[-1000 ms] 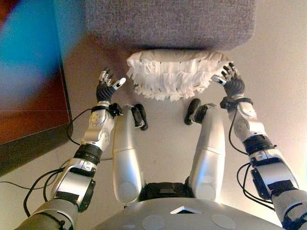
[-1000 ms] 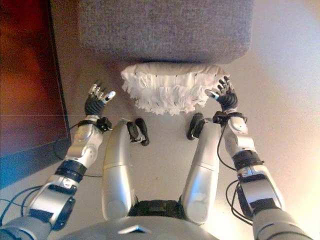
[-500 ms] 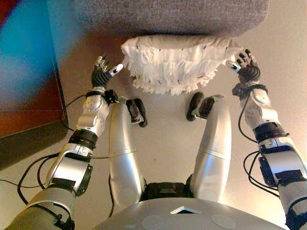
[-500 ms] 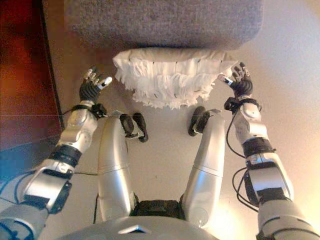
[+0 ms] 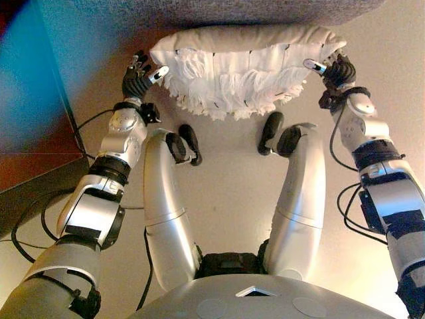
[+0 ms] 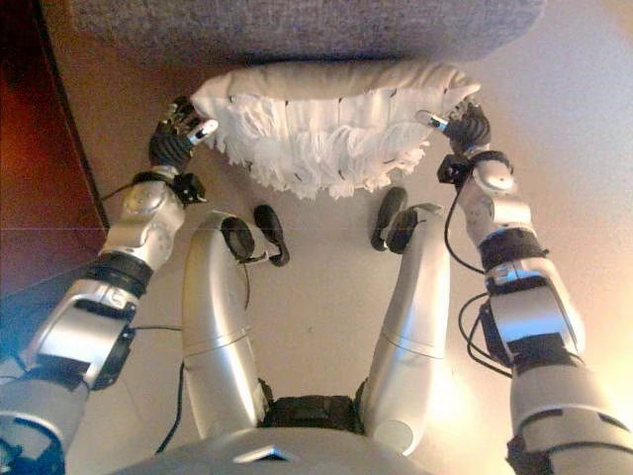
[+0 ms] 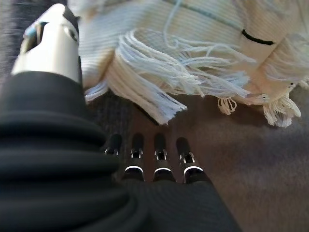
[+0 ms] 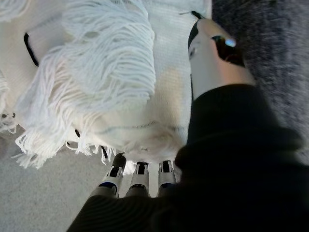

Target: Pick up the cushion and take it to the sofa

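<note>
The white fringed cushion (image 5: pixel 242 70) lies on the floor (image 5: pixel 229 193) at top centre, against the grey sofa (image 5: pixel 219 10). It looks soft and light; squeeze both ends. Left hand (image 5: pixel 138 76) open just beside it; right hand (image 5: pixel 332 70) open, touching.

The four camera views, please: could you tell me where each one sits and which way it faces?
Left eye view: on the head, facing down at the fringed cushion against the grey sofa; both arms, left hand and right hand show.
Right eye view: beside it, same scene slightly shifted.
Left wrist view: on the left wrist, looking along its straight fingers towards the cushion's fringe.
Right wrist view: on the right wrist, fingers and thumb against the cushion's end.
All four share the cushion.
</note>
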